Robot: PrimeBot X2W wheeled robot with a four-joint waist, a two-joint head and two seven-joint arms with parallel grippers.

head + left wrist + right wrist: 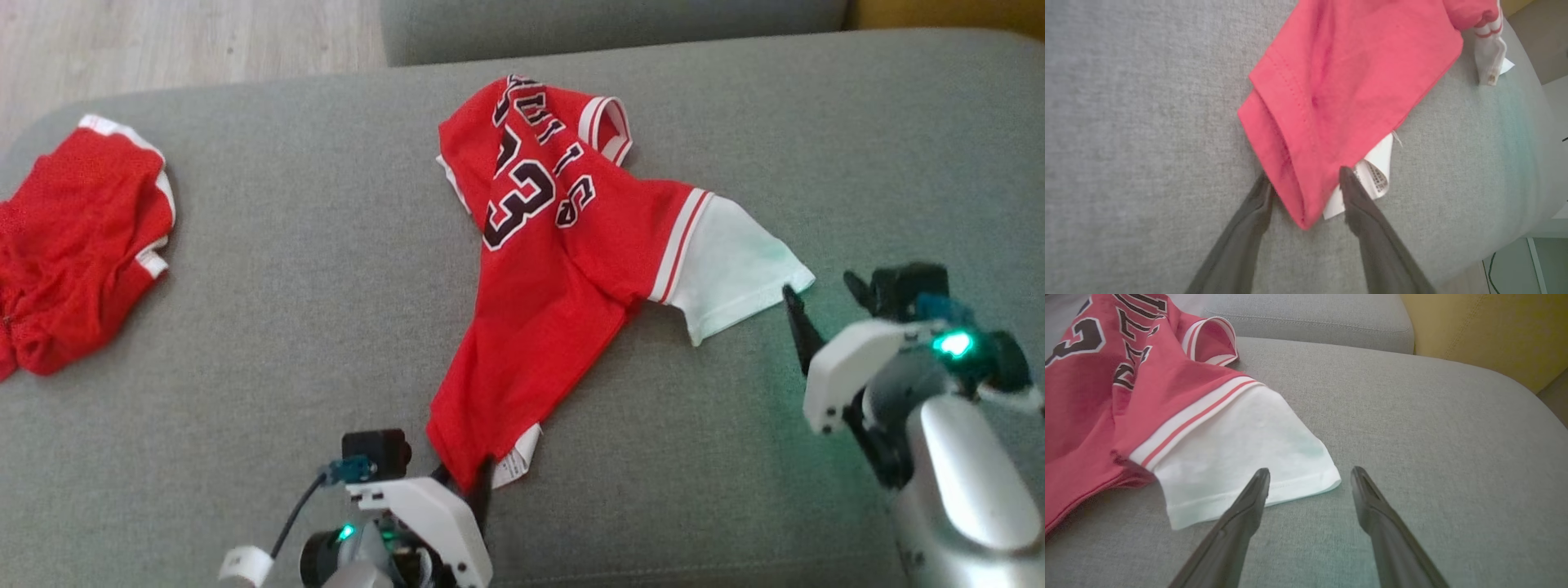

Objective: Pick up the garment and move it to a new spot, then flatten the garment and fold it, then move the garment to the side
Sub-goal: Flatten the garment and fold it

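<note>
The grey woven sofa cushion (286, 245) carries a crumpled red mesh jersey (555, 269), lettered in black. The jersey runs from near the back edge to near the front edge. Bunched red shorts (73, 245) lie at the left edge. A smooth white sleeve (1237, 457) fans toward the right.

A white care label (1376, 171) protrudes under the hem corner.

Left gripper (1305, 179): jaws spread, straddling that hem corner, not pinching.

Right gripper (1309, 473): jaws spread wide at the sleeve cuff, holding nothing.
</note>
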